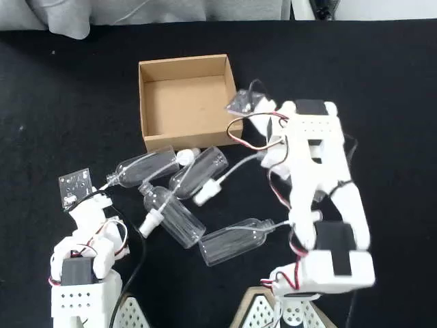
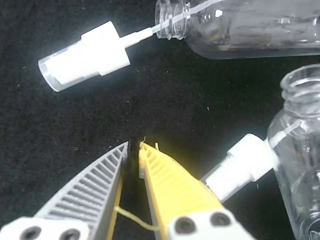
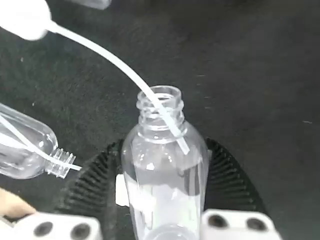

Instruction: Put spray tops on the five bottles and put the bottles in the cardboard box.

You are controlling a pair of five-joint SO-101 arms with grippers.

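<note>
Capping step, I judge: my right pincer (image 3: 162, 145) pinches a bottle (image 3: 162, 195), a spray top (image 3: 22, 17) trailing its tube (image 3: 110, 62) into the neck (image 3: 160, 105) ahead; next it needs seating. My left pincer (image 2: 134, 146) is pressed together.

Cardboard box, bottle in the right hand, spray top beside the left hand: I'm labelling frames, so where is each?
Cardboard box (image 1: 184, 102): high view, bare inside floor.
Bottle (image 3: 165, 175): right wrist view, clear body.
Spray top (image 2: 240, 167): left wrist view, white cap.
</note>
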